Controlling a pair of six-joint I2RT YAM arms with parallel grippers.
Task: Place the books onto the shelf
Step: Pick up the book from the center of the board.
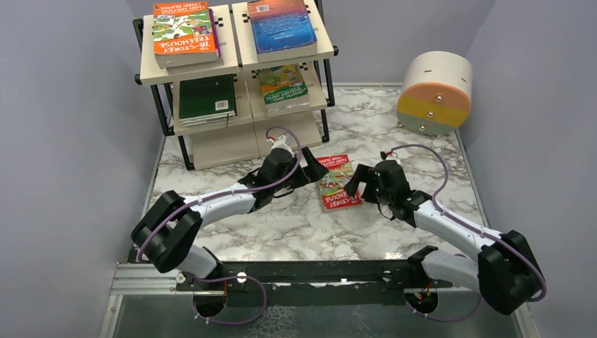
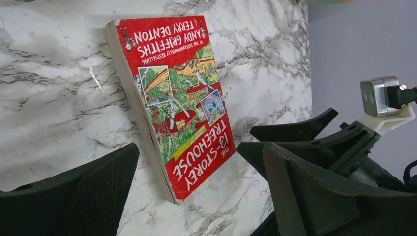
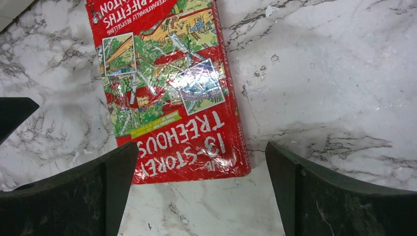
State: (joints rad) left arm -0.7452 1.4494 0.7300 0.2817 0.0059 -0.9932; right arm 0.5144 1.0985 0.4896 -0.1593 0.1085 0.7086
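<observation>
- Red book (image 3: pixel 169 93): paperback with a glossy, creased red cover. White block title "THE 13-STOREY TREEHOUSE", authors Andy Griffiths and Terry Denton, green cartoon treehouse panels in the middle, cream page edges. It lies flat and face up on the marble table (image 1: pixel 281 225), between the two grippers.
- Left gripper (image 1: pixel 320 169): jaws spread wide, nothing held. The red book sits just beside its fingertips; contact cannot be told.
- Right gripper (image 1: pixel 355 179): jaws spread wide, nothing held. The title end of the red book lies just ahead, framed between its fingers.
- Shelf (image 1: pixel 183 72): black frame with pale boards, standing beyond the left gripper, well apart from the right one.
- Orange-and-green cartoon book (image 1: pixel 184 32): flat on the top tier, left side.
- Blue book (image 1: pixel 281 27): flat on the top tier, right side.
- Dark green book (image 1: pixel 206 98): flat on the middle tier, left side.
- Green cartoon book (image 1: pixel 281 86): flat on the middle tier, right side.
- Drum (image 1: pixel 434 91): beige, orange and yellow, beyond the right gripper.
</observation>
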